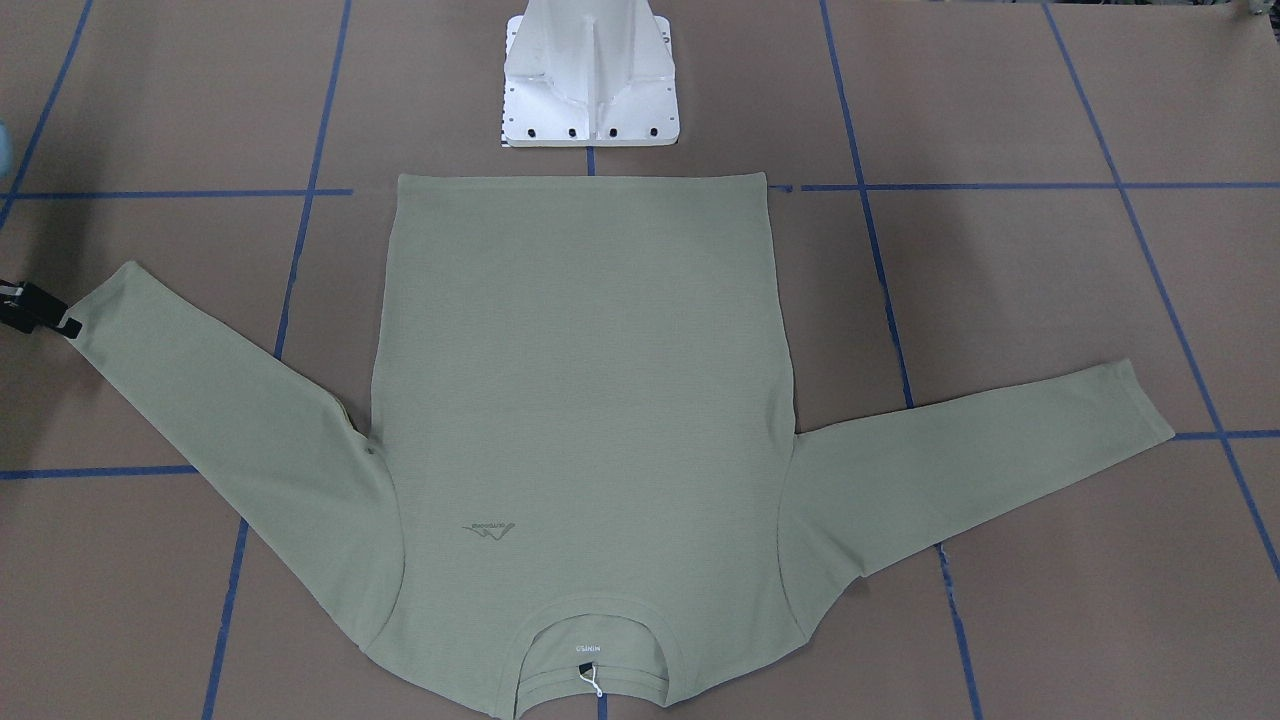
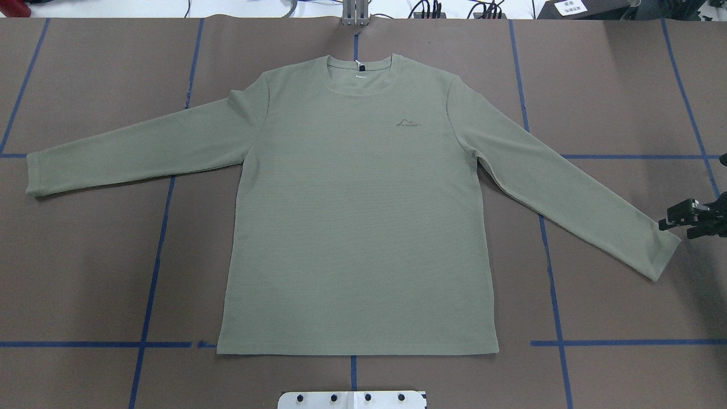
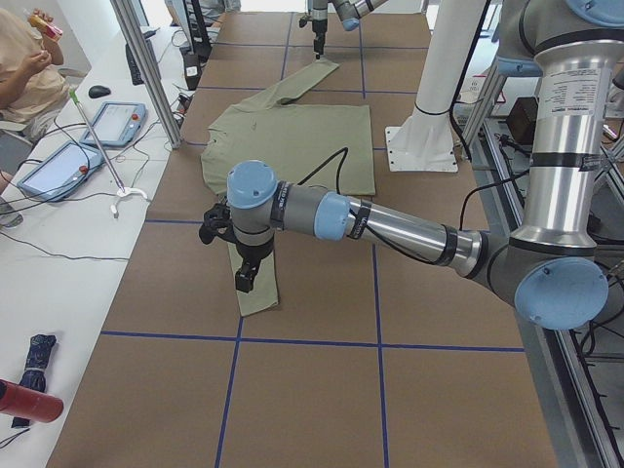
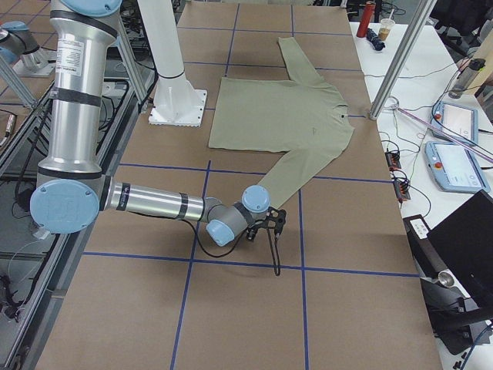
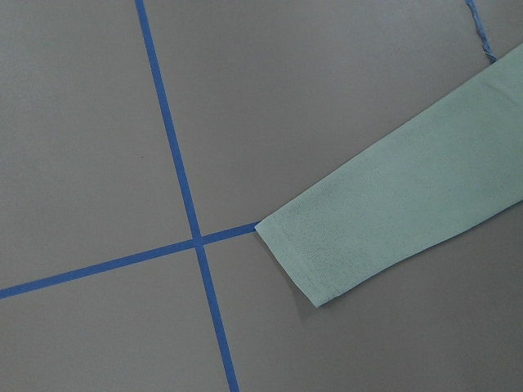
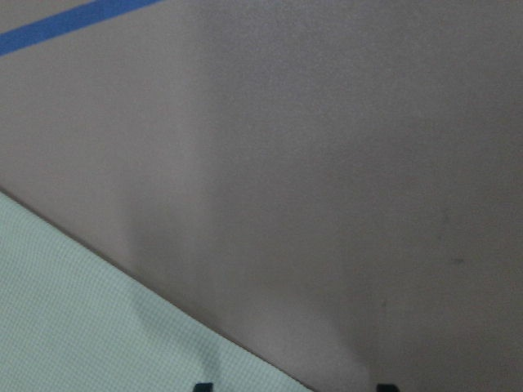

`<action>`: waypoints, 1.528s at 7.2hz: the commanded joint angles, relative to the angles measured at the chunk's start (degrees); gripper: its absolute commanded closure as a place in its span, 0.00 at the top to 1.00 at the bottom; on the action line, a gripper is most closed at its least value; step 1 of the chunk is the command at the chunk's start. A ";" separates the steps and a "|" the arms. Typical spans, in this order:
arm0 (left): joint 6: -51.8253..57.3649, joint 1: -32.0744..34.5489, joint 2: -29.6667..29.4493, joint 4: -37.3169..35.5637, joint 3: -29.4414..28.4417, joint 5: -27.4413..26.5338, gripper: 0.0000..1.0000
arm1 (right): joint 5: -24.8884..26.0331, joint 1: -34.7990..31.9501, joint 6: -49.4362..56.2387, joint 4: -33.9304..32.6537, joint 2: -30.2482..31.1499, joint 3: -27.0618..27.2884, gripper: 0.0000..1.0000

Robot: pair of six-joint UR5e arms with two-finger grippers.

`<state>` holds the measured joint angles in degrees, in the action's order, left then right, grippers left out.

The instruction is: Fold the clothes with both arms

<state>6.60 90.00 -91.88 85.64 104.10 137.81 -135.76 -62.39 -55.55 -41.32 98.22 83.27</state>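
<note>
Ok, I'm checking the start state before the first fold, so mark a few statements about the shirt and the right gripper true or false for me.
1. The shirt lies flat with its chest logo facing up. True.
2. The collar lies nearest the robot's base plate. False: the hem is nearest it, and the collar is on the far side.
3. One sleeve is already folded across the body. False: the left-side sleeve and the right-side sleeve both lie spread outward.
4. The right gripper is at the right-side sleeve's cuff, jaws apart. True.
</note>
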 commanded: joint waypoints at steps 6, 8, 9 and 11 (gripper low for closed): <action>-0.01 0.09 0.12 -0.12 -0.03 0.35 1.00 | -0.20 0.33 -0.08 0.01 0.39 -0.12 0.65; -0.09 0.00 0.12 -0.12 0.05 0.44 1.00 | -0.20 0.42 -0.61 -0.08 0.48 -0.12 0.33; -0.09 0.00 0.12 -0.21 0.05 0.44 1.00 | -0.29 0.42 -0.52 -0.08 0.48 -0.12 0.24; -0.09 0.00 0.12 -0.21 0.05 0.44 1.00 | -0.47 0.42 -0.52 -0.08 0.65 -0.12 0.00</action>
<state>6.51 90.03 -91.76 85.44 104.14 138.25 -136.15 -61.97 -56.06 -41.39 98.78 83.15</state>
